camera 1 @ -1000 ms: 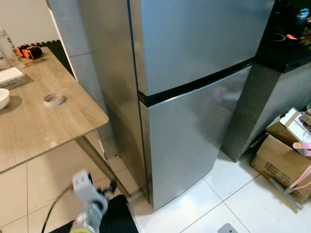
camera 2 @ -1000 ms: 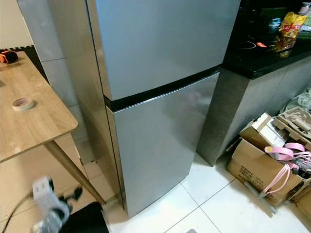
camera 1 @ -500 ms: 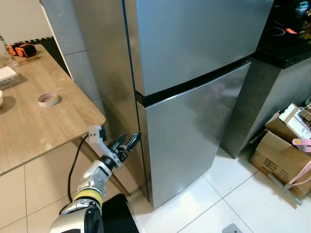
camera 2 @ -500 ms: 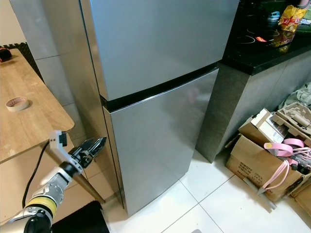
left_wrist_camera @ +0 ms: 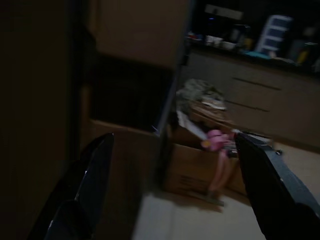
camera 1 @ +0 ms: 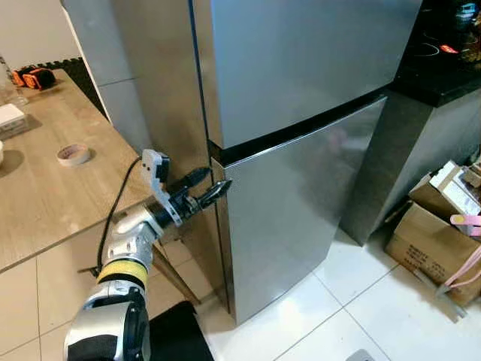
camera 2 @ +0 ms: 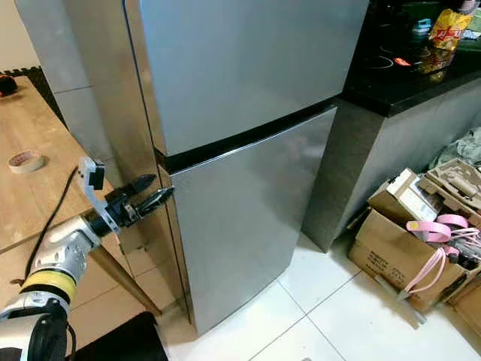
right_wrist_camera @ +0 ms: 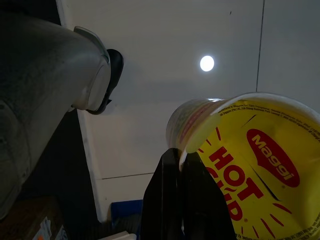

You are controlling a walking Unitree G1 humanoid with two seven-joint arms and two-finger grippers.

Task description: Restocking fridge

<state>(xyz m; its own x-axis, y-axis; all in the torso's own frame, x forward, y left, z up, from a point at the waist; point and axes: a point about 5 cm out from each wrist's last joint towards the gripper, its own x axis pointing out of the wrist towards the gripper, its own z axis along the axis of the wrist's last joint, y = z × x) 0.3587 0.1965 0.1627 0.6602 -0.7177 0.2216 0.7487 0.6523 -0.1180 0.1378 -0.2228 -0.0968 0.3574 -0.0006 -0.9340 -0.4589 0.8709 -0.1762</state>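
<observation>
A tall steel fridge [camera 1: 301,68] stands in front of me with both doors closed. My left gripper [camera 1: 219,178] is open, its fingertips at the left edge of the lower door [camera 1: 301,218], just under the dark gap between the doors. In the dark left wrist view the two black fingers [left_wrist_camera: 95,175] stand wide apart beside the fridge's edge [left_wrist_camera: 167,105]. In the right wrist view my right gripper [right_wrist_camera: 181,165] is shut on the rim of a yellow Maggi Hot Cup noodle cup [right_wrist_camera: 255,165], seen against the tiled floor.
A wooden table [camera 1: 45,203] with a tape roll [camera 1: 74,154] stands at my left, its leg close to the fridge. A black counter [camera 1: 443,75] adjoins the fridge's right side. Cardboard boxes [camera 1: 432,248] sit on the white tiles at the right. A black mat [camera 1: 180,335] lies near my feet.
My left arm has risen from near the floor up to the left edge of the lower fridge door, fingers open. The camera shifted slightly.
</observation>
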